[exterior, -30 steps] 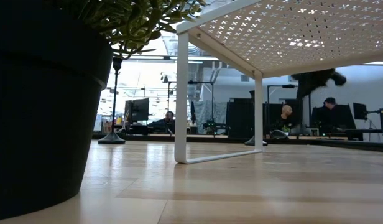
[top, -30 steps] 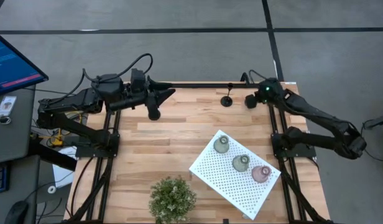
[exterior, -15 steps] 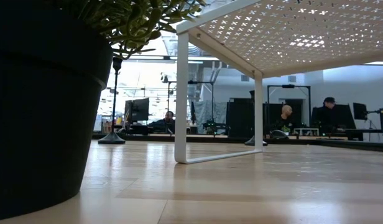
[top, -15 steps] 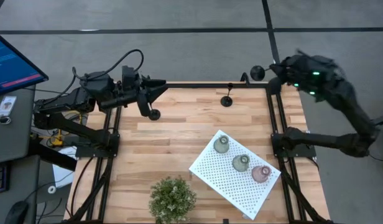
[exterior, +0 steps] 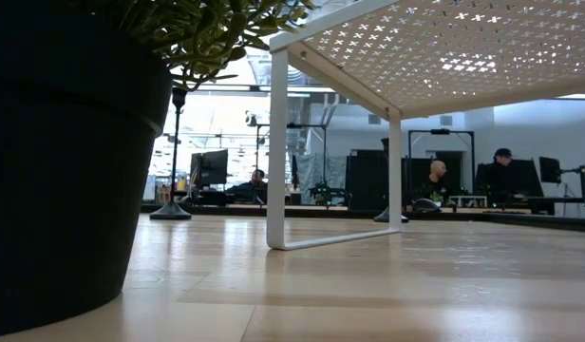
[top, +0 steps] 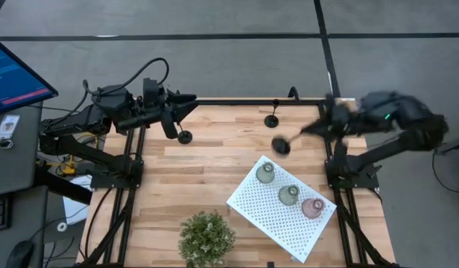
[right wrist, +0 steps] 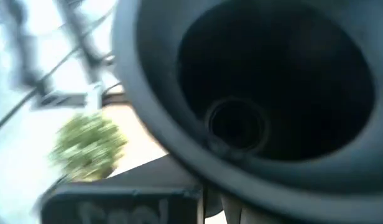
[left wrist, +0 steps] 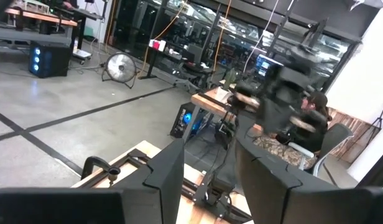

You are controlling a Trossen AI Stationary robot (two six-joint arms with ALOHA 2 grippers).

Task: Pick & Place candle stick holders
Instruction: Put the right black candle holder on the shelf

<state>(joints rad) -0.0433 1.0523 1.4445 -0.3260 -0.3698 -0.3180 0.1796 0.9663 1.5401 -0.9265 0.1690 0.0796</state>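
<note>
Right gripper (top: 308,132) carries a black candle stick holder (top: 281,145) above the table (top: 214,171).
From above, we see it clenched on the stem; the left gripper (top: 186,110) jaws' state we cannot tell. Its wrist view fills with the holder's base.

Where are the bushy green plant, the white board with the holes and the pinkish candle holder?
bushy green plant (top: 207,236): high view, middle of its foliage.
white board with the holes (top: 268,214): high view, a bare patch of its top.
pinkish candle holder (top: 313,208): high view, top of its rounded body, standing on the board.
</note>
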